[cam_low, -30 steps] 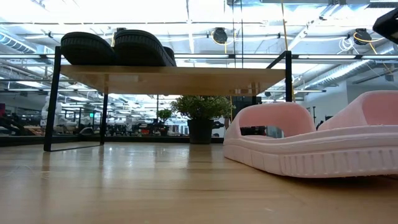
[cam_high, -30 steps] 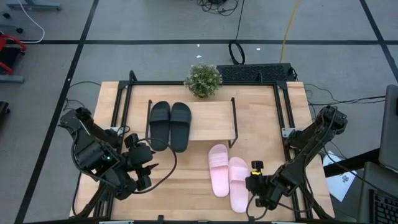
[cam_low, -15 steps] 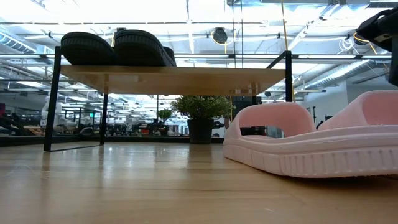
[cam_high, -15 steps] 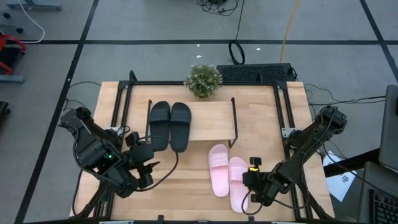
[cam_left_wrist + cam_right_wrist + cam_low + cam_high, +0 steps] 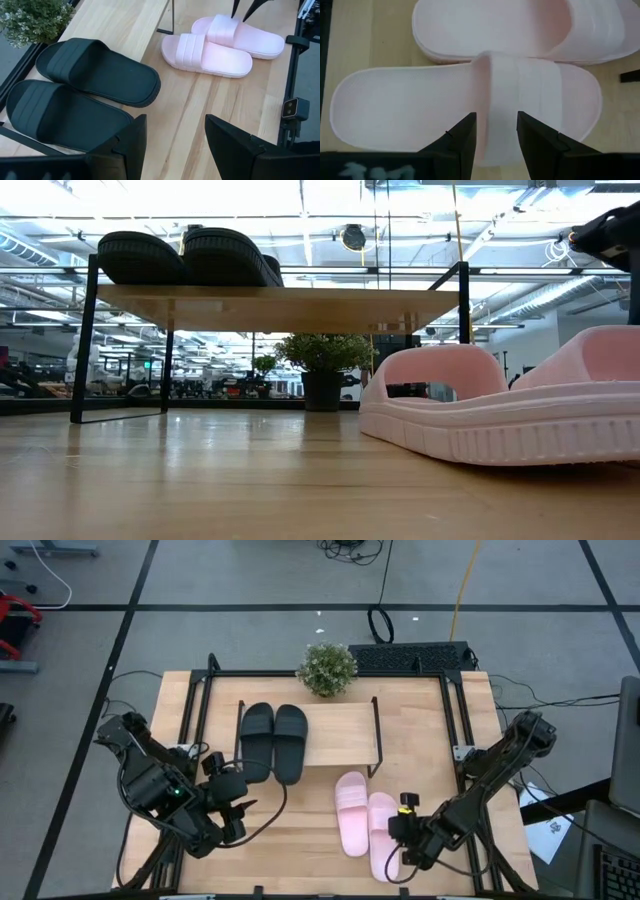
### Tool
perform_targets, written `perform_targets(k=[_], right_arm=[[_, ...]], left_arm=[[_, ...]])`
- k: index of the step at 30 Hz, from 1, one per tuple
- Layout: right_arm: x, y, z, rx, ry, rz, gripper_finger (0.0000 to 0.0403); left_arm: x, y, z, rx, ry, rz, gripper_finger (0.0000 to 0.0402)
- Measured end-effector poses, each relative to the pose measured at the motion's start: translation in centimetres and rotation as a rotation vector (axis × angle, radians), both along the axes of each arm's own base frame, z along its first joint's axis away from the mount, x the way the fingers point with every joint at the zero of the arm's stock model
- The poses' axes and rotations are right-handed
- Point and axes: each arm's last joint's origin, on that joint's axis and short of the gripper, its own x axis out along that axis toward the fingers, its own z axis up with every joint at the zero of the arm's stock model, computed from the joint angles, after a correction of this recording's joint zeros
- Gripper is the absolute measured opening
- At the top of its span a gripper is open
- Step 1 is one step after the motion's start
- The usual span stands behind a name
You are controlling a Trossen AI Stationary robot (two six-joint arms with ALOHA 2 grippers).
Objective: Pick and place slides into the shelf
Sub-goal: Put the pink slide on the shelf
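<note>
- Your right hand (image 5: 398, 845) hung directly over the right-hand pink slide (image 5: 384, 835), at the near right of the surface (image 5: 300, 830), so this arm was by far the nearer one for the next pick.
- In the right wrist view its two fingers (image 5: 462, 137) were spread, one on each side of the heel-side edge of the slide's wide strap (image 5: 495, 107). They looked not yet pressed onto it, though you could not be sure of contact from these views.
- That slide's long axis ran near-to-far on the surface, and the strap crossed it from left to right. The fingers straddled the strap's heel-side edge, which I judge to be the grip the pick needed.
- The left-hand pink slide (image 5: 351, 814) lay touching or just beside the first, parallel and set slightly farther back, so you had little room on the left side of the strap.
- The shelf (image 5: 340, 735) stood beyond the pink pair, on the far side and a little to the left. The black slides (image 5: 272, 740) filled its left end, and the bare board to their right was the open spot.
- Your left hand (image 5: 238, 808) waited at the near left of the surface, well apart from the pink pair, its fingers (image 5: 125, 145) spread and gripping nothing.
</note>
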Motion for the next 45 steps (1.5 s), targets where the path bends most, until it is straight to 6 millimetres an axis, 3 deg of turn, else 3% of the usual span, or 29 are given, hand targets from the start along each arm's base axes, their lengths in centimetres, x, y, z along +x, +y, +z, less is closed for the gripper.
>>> perform_targets(k=[17,30,40,45], right_arm=[[0.7,0.7,-2.5,-0.036,0.067,0.001,0.0132],[0.9,0.1,-2.6,-0.049,0.087,-0.013,0.0132],[1.7,0.9,-0.6,-0.047,0.063,0.036,0.0132],[1.6,0.8,-0.6,-0.063,0.082,0.027,0.0132]], left_arm=[[0.0,0.0,0.0,0.006,0.003,-0.008,0.0198],[0.0,0.0,0.0,0.006,0.003,-0.008,0.0198],[0.0,0.0,0.0,0.012,0.006,-0.016,0.0198],[0.0,0.0,0.0,0.014,0.006,-0.019,0.0198]])
